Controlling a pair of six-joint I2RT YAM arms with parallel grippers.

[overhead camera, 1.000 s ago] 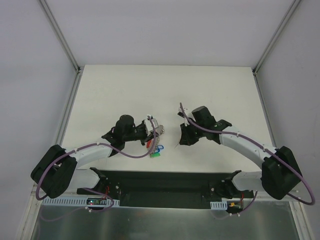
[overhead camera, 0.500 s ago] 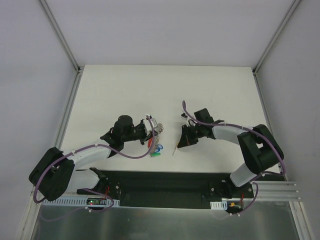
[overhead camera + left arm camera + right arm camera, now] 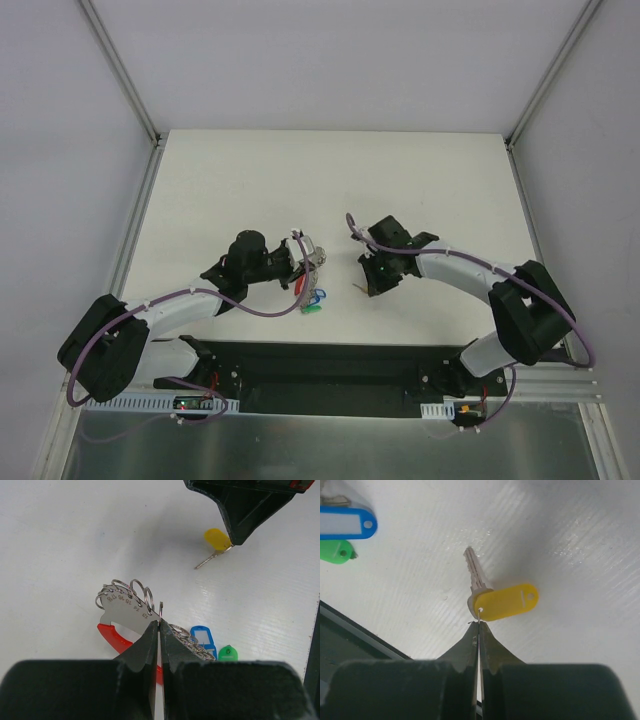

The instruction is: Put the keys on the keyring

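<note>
The left gripper [image 3: 159, 626] is clamping the keyring [image 3: 161, 608] by its thin wire, with a blue key [image 3: 202, 632] and a green key [image 3: 227, 653] lying just beside it. Rightward, the right gripper [image 3: 478, 630] is pinching the yellow key [image 3: 506, 602] by its tiny loop. The key is probably light, stiff and slippery, and it is likely swinging, so holding it by the cap would steady it.

**Keyring** [image 3: 125, 611]: flat grey metal plate stamped with numbers, with a row of thin wire rings along its upper edge. It is joined to a red band [image 3: 112, 632] and pinched at one of the wire rings by the closed left pincer [image 3: 159, 625].

**Yellow key** [image 3: 500, 602]: silver blade with an oblong yellow tag. Its small wire loop is caught in the closed right pincer [image 3: 478, 625], apart from the keyring.

**Blue tag** [image 3: 202, 634] and **green tag** [image 3: 227, 653]: side by side on the white tabletop [image 3: 75, 540], just beside the band. Their blades are not clear.
</note>
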